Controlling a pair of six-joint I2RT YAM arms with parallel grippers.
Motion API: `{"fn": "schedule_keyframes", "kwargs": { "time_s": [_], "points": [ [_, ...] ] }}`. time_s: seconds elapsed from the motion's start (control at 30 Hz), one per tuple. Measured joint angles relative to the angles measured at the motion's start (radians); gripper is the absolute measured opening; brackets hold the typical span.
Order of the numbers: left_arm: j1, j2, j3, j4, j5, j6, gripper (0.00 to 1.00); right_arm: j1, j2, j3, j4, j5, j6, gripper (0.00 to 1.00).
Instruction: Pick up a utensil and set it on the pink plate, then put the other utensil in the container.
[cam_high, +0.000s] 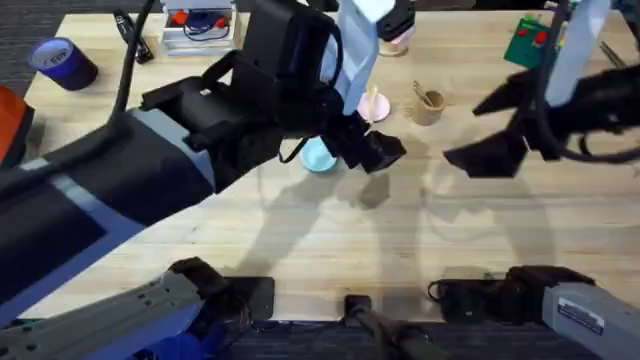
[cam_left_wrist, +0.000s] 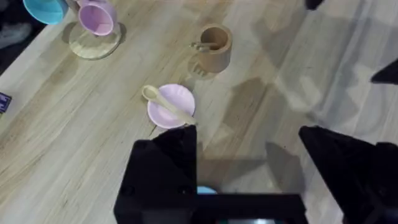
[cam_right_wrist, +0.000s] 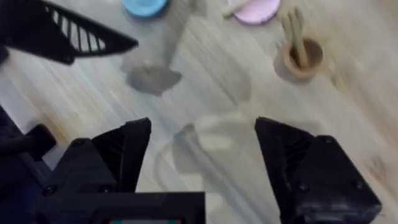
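Note:
The pink plate (cam_left_wrist: 176, 98) lies mid-table with the round-ended utensil (cam_left_wrist: 163, 102) resting across it; the same plate (cam_high: 377, 107) shows from overhead and the plate (cam_right_wrist: 256, 9) shows in the right wrist view. Just to its right stands the tan container (cam_high: 428, 106) (cam_left_wrist: 214, 50) (cam_right_wrist: 301, 60) with the fork (cam_left_wrist: 204, 45) (cam_right_wrist: 296, 32) standing inside. My left gripper (cam_high: 375, 150) (cam_left_wrist: 249, 165) hovers open and empty just short of the pink plate. My right gripper (cam_high: 490, 125) (cam_right_wrist: 202, 155) hangs open and empty to the right of the container.
A light-blue plate (cam_high: 318, 156) (cam_right_wrist: 144, 5) lies under the left gripper. A pink mug (cam_left_wrist: 96, 17) hangs on a mug rack with a round wooden base (cam_left_wrist: 93, 42) behind the plates. A blue tape roll (cam_high: 62, 62) sits far left and a green box (cam_high: 530, 40) far right.

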Motion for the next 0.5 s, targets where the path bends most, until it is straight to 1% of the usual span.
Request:
{"fn": "schedule_keyframes", "kwargs": {
  "time_s": [0.23,0.33,0.5],
  "points": [
    [0.0,0.0,0.0,0.0,0.0,0.0,0.994,0.0,-0.109,0.0,-0.093,0.19,0.112,0.995],
    [0.0,0.0,0.0,0.0,0.0,0.0,0.993,0.0,-0.154,0.0,-0.148,0.232,0.135,0.996],
    [0.0,0.0,0.0,0.0,0.0,0.0,0.993,0.0,-0.232,0.0,-0.178,0.26,0.147,0.996]
  ]
}}
